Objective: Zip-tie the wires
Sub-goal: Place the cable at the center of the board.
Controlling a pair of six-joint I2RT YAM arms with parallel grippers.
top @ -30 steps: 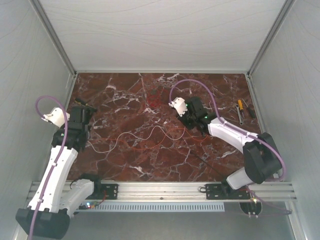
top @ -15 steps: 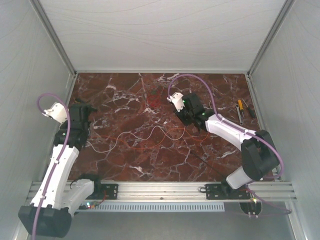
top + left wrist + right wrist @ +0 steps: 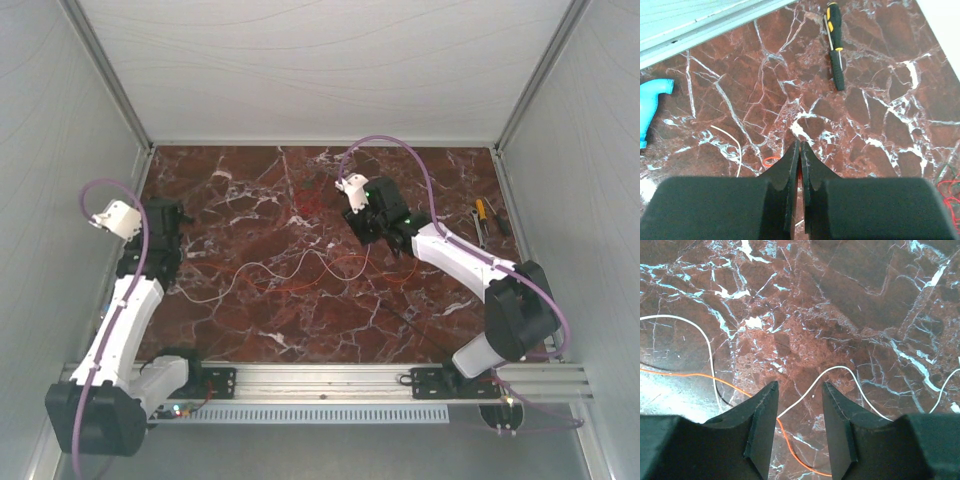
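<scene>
The wires [image 3: 300, 270] lie in loose white and orange loops across the marble table [image 3: 250, 330], with a red tangle [image 3: 310, 205] farther back. My left gripper [image 3: 172, 218] stands at the table's left edge. In the left wrist view it [image 3: 800, 147] is shut, with a sliver of red wire [image 3: 800, 172] showing on the table behind the jaws. My right gripper [image 3: 372, 235] hovers open over the middle. In the right wrist view a white wire [image 3: 805, 395] crosses the gap of the gripper [image 3: 800, 390], and an orange wire [image 3: 785, 440] runs under one finger. A thin dark line [image 3: 420, 330], perhaps the zip tie, lies near the right arm.
A yellow-and-black screwdriver [image 3: 480, 213] and another small tool [image 3: 483, 238] lie at the table's right edge. The left wrist view shows a screwdriver [image 3: 835, 45] and a blue object [image 3: 650, 107]. White walls close in the table on three sides.
My right gripper has moved away from the bases and slightly left, and its jaws have spread wider. The left wrist has shifted a little farther back, still shut.
</scene>
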